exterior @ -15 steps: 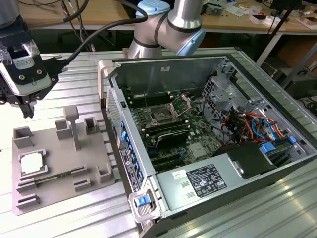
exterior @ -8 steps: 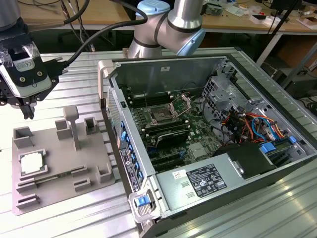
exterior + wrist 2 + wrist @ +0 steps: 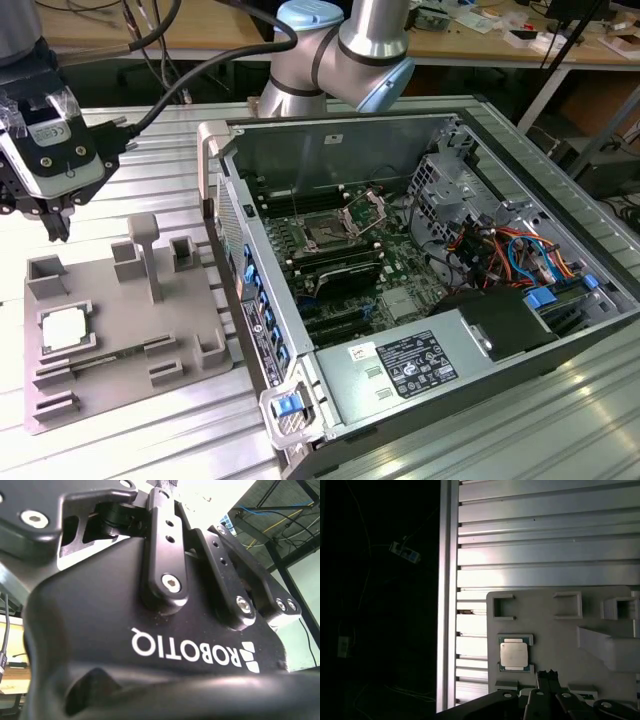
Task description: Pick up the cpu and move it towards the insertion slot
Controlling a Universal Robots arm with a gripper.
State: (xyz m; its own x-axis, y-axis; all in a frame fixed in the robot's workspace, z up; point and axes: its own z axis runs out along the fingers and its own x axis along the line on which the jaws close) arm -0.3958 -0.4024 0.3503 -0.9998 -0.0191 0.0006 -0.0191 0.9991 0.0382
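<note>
— What does everything stand on?
— A ribbed aluminium table [image 3: 120, 455], glaring white where the light hits it.
— And behind it?
— A long wooden workbench [image 3: 200, 30], cluttered on top, on a slanted metal leg [image 3: 548, 95].
— Past the table's edge?
— A dark floor [image 3: 380, 630] in the first wrist view.

One silver square cpu [image 3: 62, 330] is lying on one grey plastic tray [image 3: 115, 318]; one open computer case [image 3: 350, 150] is holding one bracket-framed insertion slot [image 3: 326, 237]; one silver-and-blue robot arm [image 3: 372, 40] is carrying one black end effector [image 3: 56, 226].
</note>
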